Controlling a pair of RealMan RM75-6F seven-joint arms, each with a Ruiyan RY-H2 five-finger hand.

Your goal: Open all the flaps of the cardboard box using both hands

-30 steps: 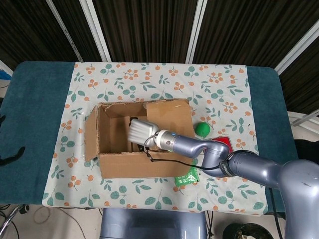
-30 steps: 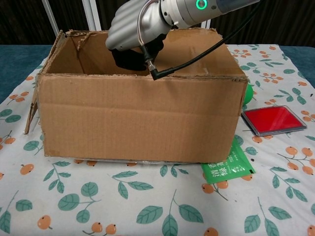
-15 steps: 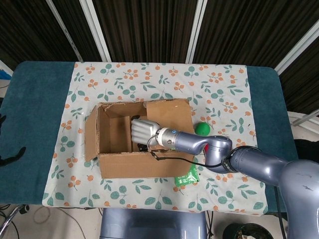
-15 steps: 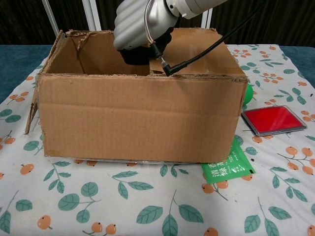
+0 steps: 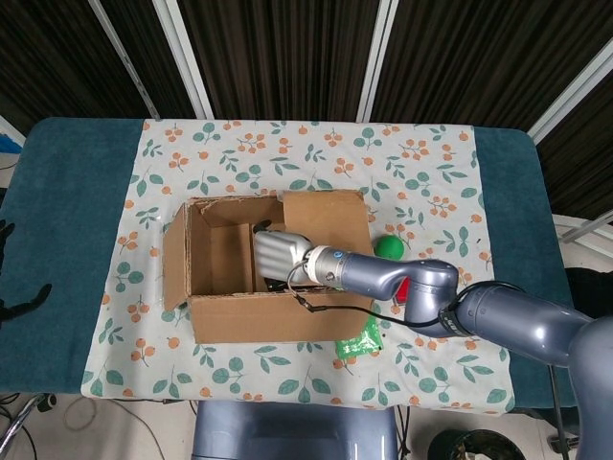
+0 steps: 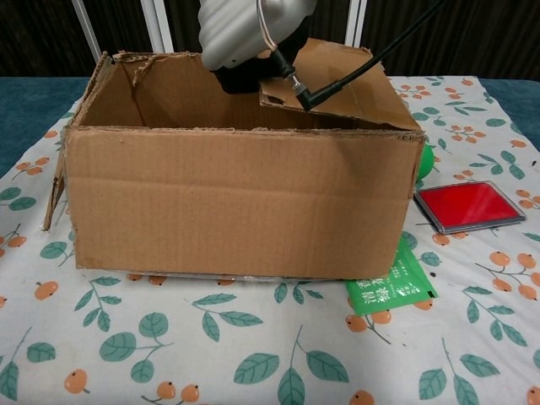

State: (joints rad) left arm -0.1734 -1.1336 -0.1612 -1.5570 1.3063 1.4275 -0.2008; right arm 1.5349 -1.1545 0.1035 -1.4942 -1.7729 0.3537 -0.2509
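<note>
Table (image 5: 67,192): rectangular, teal covering at both ends, overlaid by a cloth (image 5: 421,163) printed with leaves and orange berries; near edge cut off in the chest view. Cardboard box (image 6: 240,207): brown corrugated board, rough torn rims, standing on the cloth around and below the right hand; its interior is largely hidden behind the near wall in the chest view. Right-side flap (image 5: 324,218): a flat panel lying over the right half of the opening, just right of the hand; its free edge is lifted in the chest view. Left-side flap (image 5: 173,257): folded outward, well left of the hand. Right arm (image 5: 498,316): smooth grey-blue metal, entering from the lower right, partly cut off by the frame. Right hand (image 5: 278,253): pale silver, ribbed back, reaching over the near wall into the opening at the flap's free edge; the fingers point down behind the flap and wall, so whether they are apart, together or clamped on the board cannot be told. A black cable (image 6: 354,72) trails from the wrist. Red flat case (image 6: 469,205): glossy, rectangular, right of the hand, partly hidden under the arm from above. Green packet (image 6: 390,287): printed foil, near-right of the box, half tucked beneath it. Green ball (image 5: 387,247): round, right of the hand, beside the box wall. Left hand: dark fingers seen at the left edge of the head view.
</note>
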